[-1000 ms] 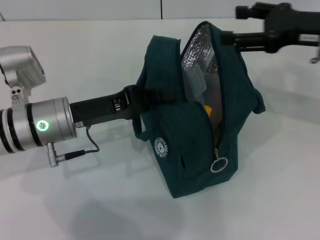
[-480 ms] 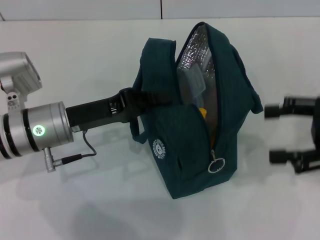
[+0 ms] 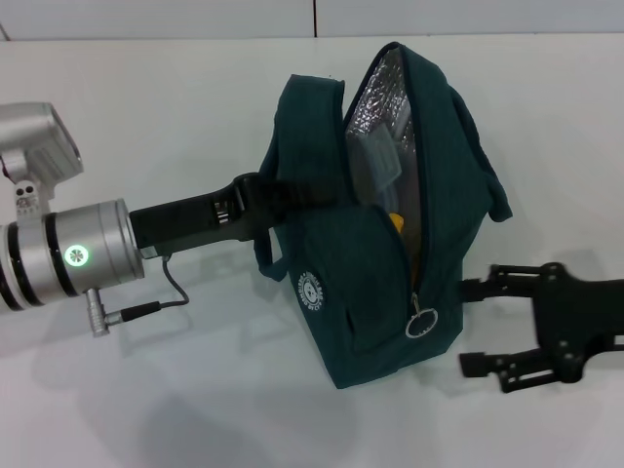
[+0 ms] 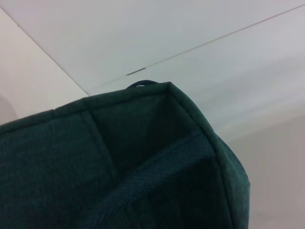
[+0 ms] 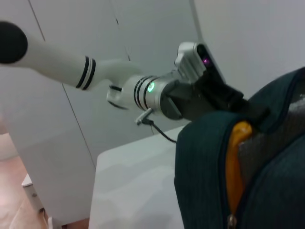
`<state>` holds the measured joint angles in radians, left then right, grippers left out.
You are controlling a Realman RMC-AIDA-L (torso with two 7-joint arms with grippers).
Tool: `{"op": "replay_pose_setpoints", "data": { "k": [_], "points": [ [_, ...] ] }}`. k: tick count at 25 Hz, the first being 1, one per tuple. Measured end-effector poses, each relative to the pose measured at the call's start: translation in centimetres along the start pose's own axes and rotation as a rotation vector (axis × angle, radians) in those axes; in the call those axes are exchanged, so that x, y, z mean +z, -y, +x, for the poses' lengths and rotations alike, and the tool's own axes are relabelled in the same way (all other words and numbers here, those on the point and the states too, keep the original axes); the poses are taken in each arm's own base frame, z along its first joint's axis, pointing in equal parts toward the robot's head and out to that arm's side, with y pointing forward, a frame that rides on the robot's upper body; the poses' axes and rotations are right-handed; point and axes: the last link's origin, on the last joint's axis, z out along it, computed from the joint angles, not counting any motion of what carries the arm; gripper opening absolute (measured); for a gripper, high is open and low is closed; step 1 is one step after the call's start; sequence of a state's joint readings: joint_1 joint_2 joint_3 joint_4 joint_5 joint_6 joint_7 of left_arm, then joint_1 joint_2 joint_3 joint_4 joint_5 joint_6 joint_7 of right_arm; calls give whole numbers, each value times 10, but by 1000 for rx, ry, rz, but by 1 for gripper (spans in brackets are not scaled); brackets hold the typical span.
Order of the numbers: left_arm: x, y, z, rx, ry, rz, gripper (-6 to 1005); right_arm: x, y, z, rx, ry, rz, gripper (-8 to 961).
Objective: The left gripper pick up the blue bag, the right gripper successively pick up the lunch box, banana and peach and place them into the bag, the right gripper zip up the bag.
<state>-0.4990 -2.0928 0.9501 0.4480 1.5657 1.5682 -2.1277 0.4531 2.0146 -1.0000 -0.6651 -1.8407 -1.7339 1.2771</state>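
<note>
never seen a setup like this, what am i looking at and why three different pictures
This is a two-armed robot packing a lunch tote on a white table. One picture looks down from its head; the other two come from cameras on its wrists. The left gripper, on the silver arm with the green light, grips the blue bag by its side. The bag is unzipped: the foil lining, the lunch box and the banana show inside. The right gripper sits open beside the bag, near the zip pull.
</note>
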Motion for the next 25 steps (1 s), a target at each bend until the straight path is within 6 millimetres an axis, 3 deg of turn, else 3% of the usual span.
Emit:
{"op": "replay_pose_setpoints", "data": {
  "k": [4,12,25],
  "points": [
    [1,0,0,2,3,-1,39,17,4,5,18,-20,-16,856],
    [1,0,0,2,5,-1,39,32,2,5,3,-18,-48,855],
    [1,0,-1,0,5,-3,39,35,2,2,0,-3,-59,855]
  ]
}}
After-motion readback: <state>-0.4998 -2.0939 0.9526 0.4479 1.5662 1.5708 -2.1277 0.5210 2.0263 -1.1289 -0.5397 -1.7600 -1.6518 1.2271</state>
